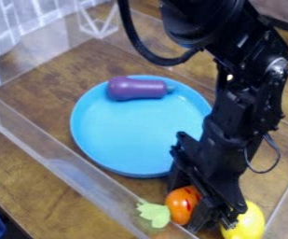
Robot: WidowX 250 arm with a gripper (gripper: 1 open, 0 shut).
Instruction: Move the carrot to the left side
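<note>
The carrot (pixel 180 204), glossy orange with a pale green leafy top (pixel 153 214), lies on the wooden table near the front edge, just below the blue plate (pixel 128 131). My gripper (pixel 196 211) has come down over it from above. Its black fingers (pixel 212 203) are shut on the carrot's body, which is partly hidden between them. The purple eggplant (pixel 137 89) rests on the far side of the plate.
A yellow lemon (pixel 250 222) sits right beside the gripper at the front right corner. Clear plastic walls (pixel 59 177) border the table along the left and front. The dark arm (pixel 240 84) towers over the right half of the table.
</note>
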